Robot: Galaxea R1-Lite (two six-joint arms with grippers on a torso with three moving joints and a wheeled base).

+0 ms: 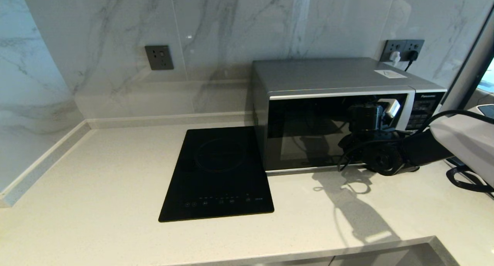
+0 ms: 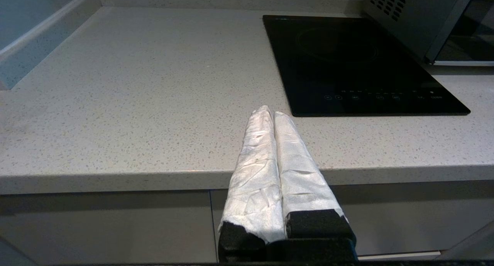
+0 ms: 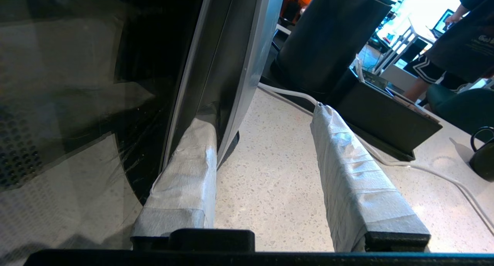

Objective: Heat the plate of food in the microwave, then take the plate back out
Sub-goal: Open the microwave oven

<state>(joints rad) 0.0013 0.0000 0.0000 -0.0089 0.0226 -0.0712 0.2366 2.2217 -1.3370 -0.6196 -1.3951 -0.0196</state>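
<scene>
Showing microwave [image 1: 339, 111] sitting at right of frame on pale countertop [image 1: 96, 188], door shut. Right gripper [image 1: 380, 111] reaching in from right edge, pressing up against the door's handle side near the button panel [image 1: 422, 113]. Black cooktop [image 1: 220, 173] lying just left of the microwave, centre frame. Wall socket [image 1: 159, 57] showing upper left, plugged double socket [image 1: 403, 49] upper right.
</scene>
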